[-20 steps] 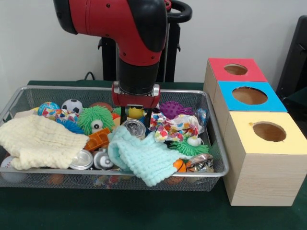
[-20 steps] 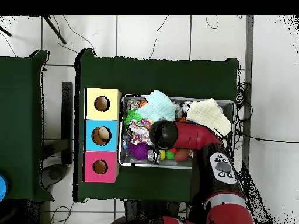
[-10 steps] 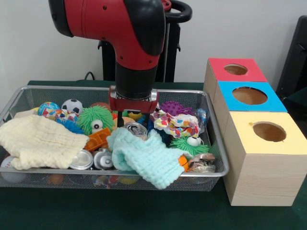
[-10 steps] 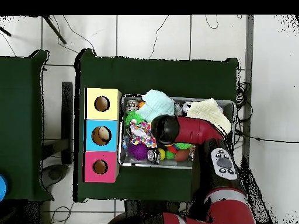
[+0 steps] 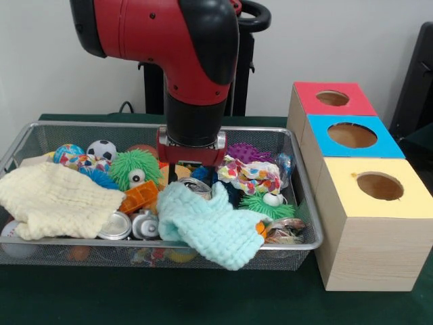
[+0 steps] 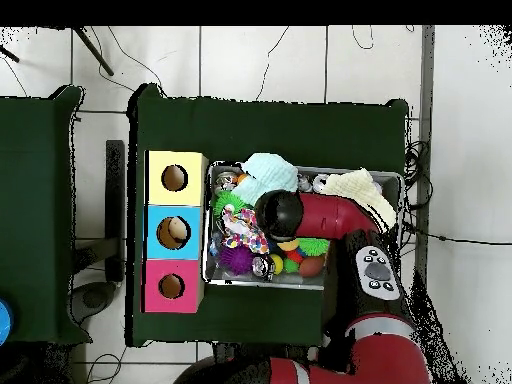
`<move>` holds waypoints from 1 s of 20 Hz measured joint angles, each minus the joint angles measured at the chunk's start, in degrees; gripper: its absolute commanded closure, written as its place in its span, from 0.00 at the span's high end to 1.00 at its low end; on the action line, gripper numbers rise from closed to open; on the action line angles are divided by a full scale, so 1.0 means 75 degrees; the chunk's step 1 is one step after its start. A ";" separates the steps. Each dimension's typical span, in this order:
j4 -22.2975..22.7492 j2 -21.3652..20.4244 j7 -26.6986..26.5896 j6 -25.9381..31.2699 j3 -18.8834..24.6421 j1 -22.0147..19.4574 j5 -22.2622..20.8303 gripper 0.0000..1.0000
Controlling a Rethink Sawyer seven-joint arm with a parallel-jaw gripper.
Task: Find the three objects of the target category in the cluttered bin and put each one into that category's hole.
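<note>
**Operator:** At the left end of the wire basket (image 5: 306,196) I see a cream cloth (image 5: 57,200) spread over the clutter, with a patterned ball (image 5: 67,153) and a small soccer ball (image 5: 102,149) behind it. Next comes a green fuzzy toy with an eye (image 5: 134,168), an orange block (image 5: 139,197) and two can ends (image 5: 128,225) lying side by side near the front wall.

**Observer:** And the middle?

**Operator:** A mint cloth (image 5: 211,227) lies draped toward the front rim, partly over a can (image 5: 196,187). My arm comes straight down there; the gripper (image 5: 191,177) sits low among the toys just behind that cloth. Its fingers are wide apart, on either side of the can top, though the arm hides them in the overhead view.

**Observer:** Further right?

**Operator:** A purple spiky ball (image 5: 247,153), a confetti-print cloth (image 5: 249,177), a second green fuzzy toy (image 5: 266,206) and some crumpled foil (image 5: 284,230) in the corner. Beside the basket stand three wooden boxes: red (image 5: 331,101) farthest, blue (image 5: 352,137) between, yellow (image 5: 377,187) nearest. From overhead, the blue box's hole holds something pale (image 6: 177,231); the other two look dark.

**Observer:** Any change from a second ago?

**Operator:** The mint cloth has slid toward the front right, now covering most of the orange piece near the foil. The arm has shifted slightly.
</note>
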 measured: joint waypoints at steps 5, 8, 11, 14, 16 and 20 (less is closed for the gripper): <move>-0.0160 0.0124 0.0000 0.0003 0.0003 0.0091 0.0001 1.00; -0.0216 0.0160 0.0000 0.0003 0.0012 0.0092 0.0000 0.00; -0.0230 0.0163 0.0000 0.0003 0.0013 0.0092 0.0001 0.00; -0.0231 0.0163 0.0000 0.0003 0.0013 0.0092 0.0000 0.00; -0.0231 0.0163 0.0000 0.0003 0.0013 0.0092 0.0000 0.00; -0.0231 0.0163 0.0000 0.0003 0.0013 0.0092 0.0000 0.00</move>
